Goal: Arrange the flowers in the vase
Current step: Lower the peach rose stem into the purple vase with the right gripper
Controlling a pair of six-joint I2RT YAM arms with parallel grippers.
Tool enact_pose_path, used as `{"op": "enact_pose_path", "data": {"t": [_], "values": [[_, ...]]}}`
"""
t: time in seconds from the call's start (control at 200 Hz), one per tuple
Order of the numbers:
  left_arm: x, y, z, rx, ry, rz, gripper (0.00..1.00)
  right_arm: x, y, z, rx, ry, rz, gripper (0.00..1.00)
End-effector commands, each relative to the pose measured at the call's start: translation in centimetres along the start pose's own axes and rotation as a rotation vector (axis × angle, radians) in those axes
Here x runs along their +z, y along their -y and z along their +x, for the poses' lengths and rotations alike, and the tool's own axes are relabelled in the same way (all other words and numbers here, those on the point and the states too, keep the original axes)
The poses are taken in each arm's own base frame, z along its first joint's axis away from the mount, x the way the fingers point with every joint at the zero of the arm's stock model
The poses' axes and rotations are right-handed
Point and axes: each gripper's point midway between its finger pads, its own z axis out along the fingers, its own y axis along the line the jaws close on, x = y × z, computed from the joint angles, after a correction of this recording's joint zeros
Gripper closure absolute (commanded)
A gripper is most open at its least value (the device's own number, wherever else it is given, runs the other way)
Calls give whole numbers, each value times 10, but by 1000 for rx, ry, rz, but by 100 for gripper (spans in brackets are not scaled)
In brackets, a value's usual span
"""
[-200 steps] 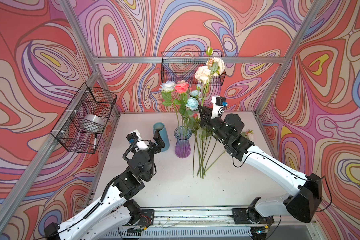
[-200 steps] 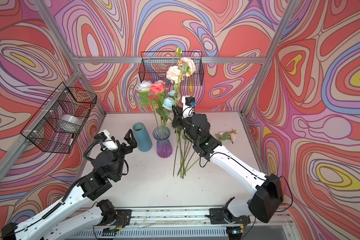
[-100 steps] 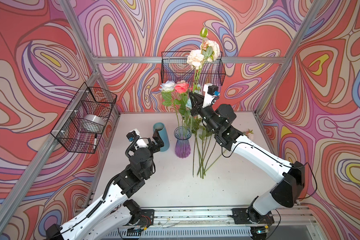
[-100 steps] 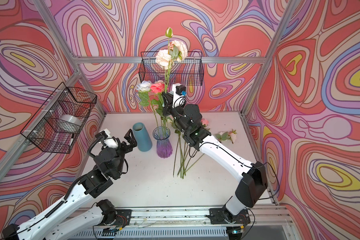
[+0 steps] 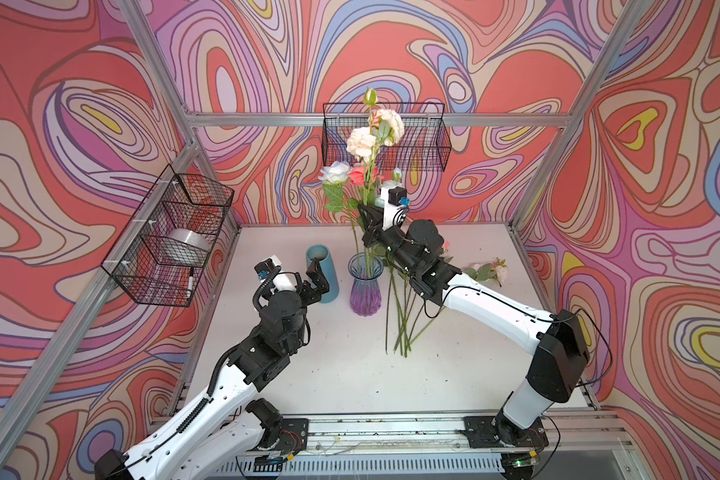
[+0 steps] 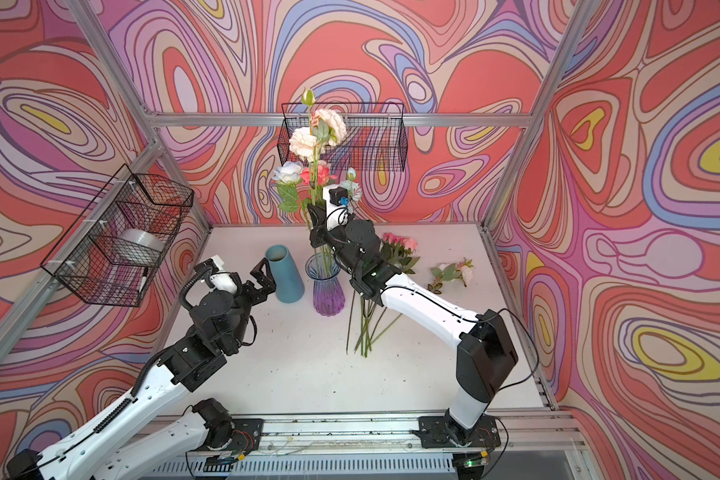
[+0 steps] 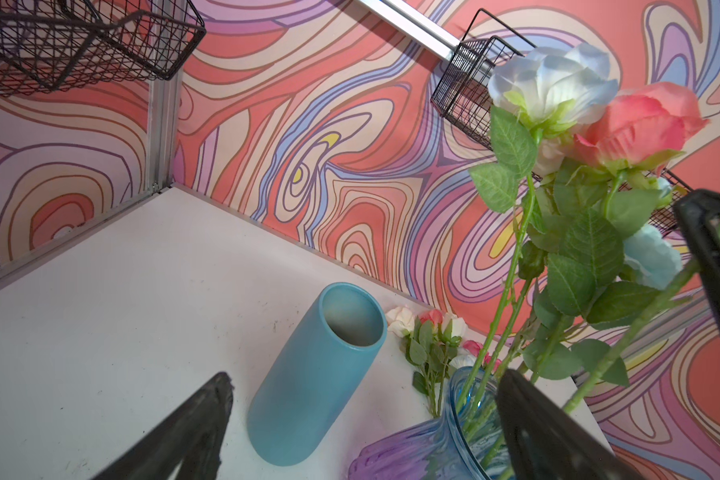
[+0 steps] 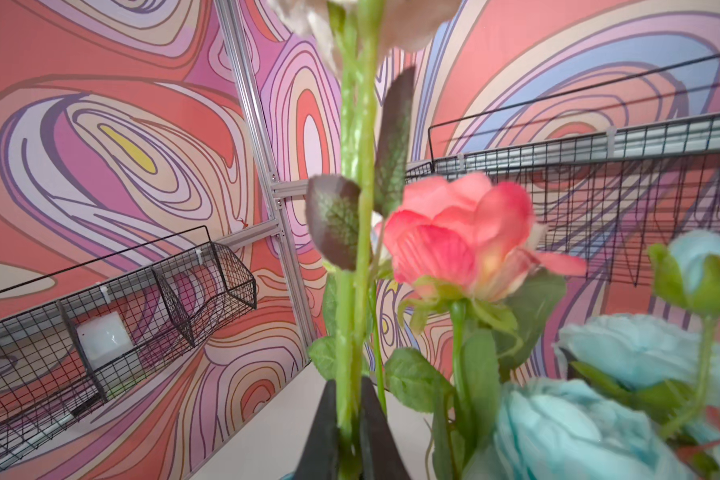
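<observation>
— Which step are you on?

— Placing a stem, I judge. My right end effector (image 5: 364, 214) is clamped on the green stem of the cream spray (image 5: 360, 141) and holds it upright over the glass vase (image 5: 365, 286). I cannot tell whether its foot is inside the mouth, because leaves hide it.

— And the left?

— My left end effector (image 6: 267, 274) is spread wide and empty, just beside the teal vase (image 6: 284, 272).

— What does the next move call for?

— A straight descent, so the stem slides between those standing in the vase, and then a release. The heads crowd close. I'd go slowly, so as not to drag the coral rose (image 5: 360, 175) out or tip the glass.

— Counts?

— There are two vases and two wire baskets, the back basket (image 5: 425, 141) and the side basket (image 5: 142, 266). In the glass vase I make out three: a white-blue rose (image 5: 335, 171), the coral rose and a light blue spray (image 8: 641, 353). My spray carries two cream blooms and one bud. On the tabletop (image 5: 329, 374) lies a bundle of loose stems (image 5: 400, 324), five or so, their heads partly under my arm. One small sprig (image 6: 454, 270) lies apart from them.
</observation>
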Motion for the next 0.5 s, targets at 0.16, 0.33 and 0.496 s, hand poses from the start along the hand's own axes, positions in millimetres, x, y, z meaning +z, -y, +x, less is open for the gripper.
{"op": "enact_pose_path", "data": {"t": [0.16, 0.33, 0.496], "values": [[2, 10, -2, -39, -38, 43, 2, -16, -8, 31, -37, -73, 56, 94], [3, 10, -1, -43, -43, 41, 3, -19, -6, 35, -45, -89, 73, 91], [2, 9, -3, -45, -38, 41, 3, -19, -6, 37, -56, -109, 80, 86]]}}
